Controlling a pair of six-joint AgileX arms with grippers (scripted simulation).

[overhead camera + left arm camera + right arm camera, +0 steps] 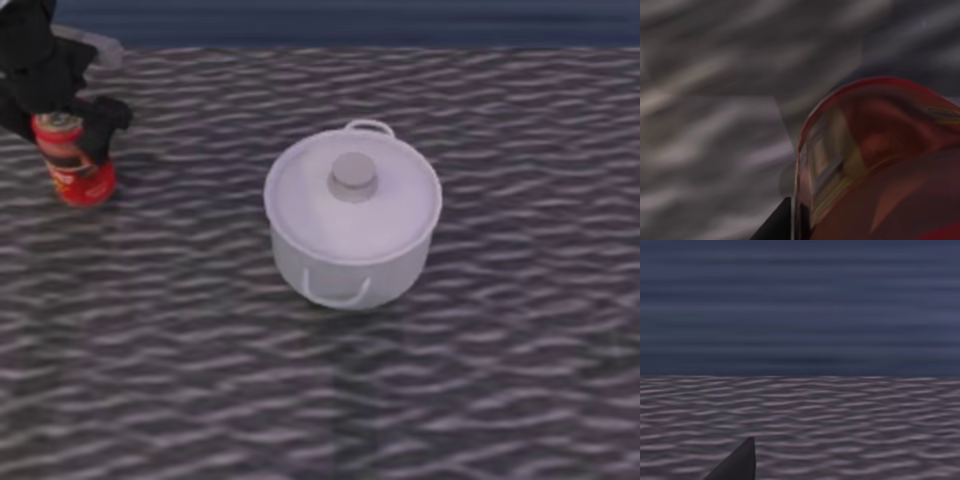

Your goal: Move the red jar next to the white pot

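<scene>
Left gripper (70, 135): ours, at about ten o'clock on the table in the top view, close to the left edge and not far from the far edge. Its dark fingers are clamped on the upper part of the red jar, one finger (103, 120) plain on the jar's right side.

Red jar (72, 160): held in the left gripper, leaning, with its lid end toward the far-left and its base toward the near-right. We cannot tell whether the base touches the table or hangs just above it. In the left wrist view the jar (875, 165) fills much of the picture, with a dark finger tip (776, 227) beside it.

White pot (352, 215): near the table's centre, a little toward twelve o'clock, upright, lid on, round knob (353, 176) in the middle. One loop handle (369, 127) points to twelve o'clock, the other (337, 288) to six o'clock. It lies well apart from the jar, at the jar's three to four o'clock.

Table (500, 380): a grey rippled surface; its far edge runs across the top view at twelve o'clock, with a blue backdrop (350, 20) beyond it.

Open room: we see bare surface between the jar and the pot's nine o'clock side, and broad bare stretches at three, six and seven o'clock of the pot.

Right gripper (737, 462): only a dark finger tip shows in the right wrist view, over the table and facing the blue backdrop; we cannot tell how its fingers stand. It does not show in the top view.
</scene>
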